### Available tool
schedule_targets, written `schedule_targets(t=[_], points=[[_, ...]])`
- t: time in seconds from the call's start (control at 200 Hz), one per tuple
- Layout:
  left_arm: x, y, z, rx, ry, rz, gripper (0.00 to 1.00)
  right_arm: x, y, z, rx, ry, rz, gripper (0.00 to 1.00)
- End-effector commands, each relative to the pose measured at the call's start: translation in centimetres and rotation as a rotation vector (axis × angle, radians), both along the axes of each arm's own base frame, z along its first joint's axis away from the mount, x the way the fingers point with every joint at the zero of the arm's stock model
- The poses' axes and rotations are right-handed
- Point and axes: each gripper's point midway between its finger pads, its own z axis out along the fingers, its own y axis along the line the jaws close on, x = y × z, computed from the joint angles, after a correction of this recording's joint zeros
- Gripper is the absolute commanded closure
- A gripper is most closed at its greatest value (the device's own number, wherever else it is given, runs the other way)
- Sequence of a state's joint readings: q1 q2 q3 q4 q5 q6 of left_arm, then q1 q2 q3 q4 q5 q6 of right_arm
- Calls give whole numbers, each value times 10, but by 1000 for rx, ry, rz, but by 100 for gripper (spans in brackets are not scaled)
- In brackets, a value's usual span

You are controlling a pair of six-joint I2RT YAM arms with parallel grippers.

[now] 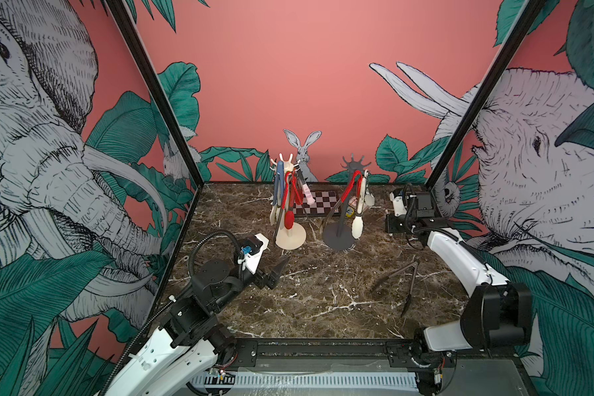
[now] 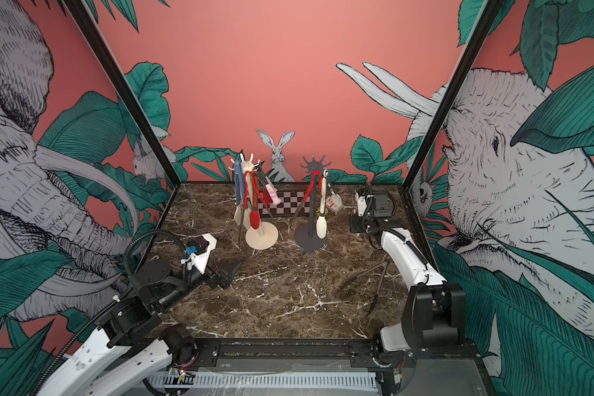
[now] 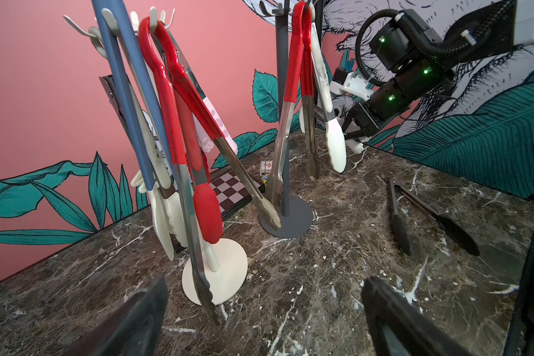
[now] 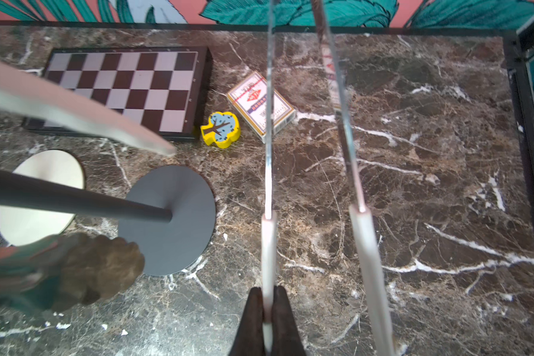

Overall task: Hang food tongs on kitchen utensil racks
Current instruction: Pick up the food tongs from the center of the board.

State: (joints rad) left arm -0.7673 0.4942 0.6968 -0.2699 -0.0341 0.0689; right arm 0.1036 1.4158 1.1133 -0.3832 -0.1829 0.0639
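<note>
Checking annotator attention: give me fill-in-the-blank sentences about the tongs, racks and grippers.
The blue-armed tongs hang on the ___ pole rack.
The flat-lying tongs on the marble tabletop are ___.
The right gripper is ___ on white-tipped metal tongs.
The left gripper is ___, empty.
Missing: cream-white; black; shut; open.

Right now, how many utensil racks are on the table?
2: a cream rack on the left and a grey rack right of it, standing apart. None seems hidden.

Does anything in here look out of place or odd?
Yes: one pair of black tongs lies flat on the marble table, while the others, except the pair in the right gripper, hang from the cream rack and the dark grey rack.
</note>
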Motion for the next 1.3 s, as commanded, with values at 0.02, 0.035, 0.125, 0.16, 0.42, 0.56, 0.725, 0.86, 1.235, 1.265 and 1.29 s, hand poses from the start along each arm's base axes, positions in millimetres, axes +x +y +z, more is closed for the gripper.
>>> schedule_targets(t=[0.02,0.035,0.125,0.16,0.42,0.56,0.725,0.86,1.235,1.265,1.29], points=[[-2,-2,3,-8,-25,-19,0,4,13,36,40,-138,82,100],[-2,-2,3,-9,-25,-19,0,4,14,37,43,-142,86,100],[-2,-3,3,-10,-25,-22,0,1,21,47,71,-184,126,100],[-2,-3,3,-12,-26,-23,0,0,24,51,79,-201,139,100],[-2,-6,3,-15,-27,-35,1,-10,36,72,119,-282,214,100],[-2,-6,3,-12,-30,-36,1,-12,38,82,130,-316,233,100],[-4,-5,2,-16,-30,-38,0,-15,39,97,140,-360,261,100],[-5,-4,1,-17,-30,-39,0,-15,40,108,151,-386,279,100],[-6,-5,2,-21,-34,-47,0,-14,46,135,168,-441,346,100],[-7,-5,2,-21,-33,-49,0,-15,47,138,168,-453,353,100],[-6,-5,2,-21,-34,-48,0,-16,48,140,168,-461,359,100]])
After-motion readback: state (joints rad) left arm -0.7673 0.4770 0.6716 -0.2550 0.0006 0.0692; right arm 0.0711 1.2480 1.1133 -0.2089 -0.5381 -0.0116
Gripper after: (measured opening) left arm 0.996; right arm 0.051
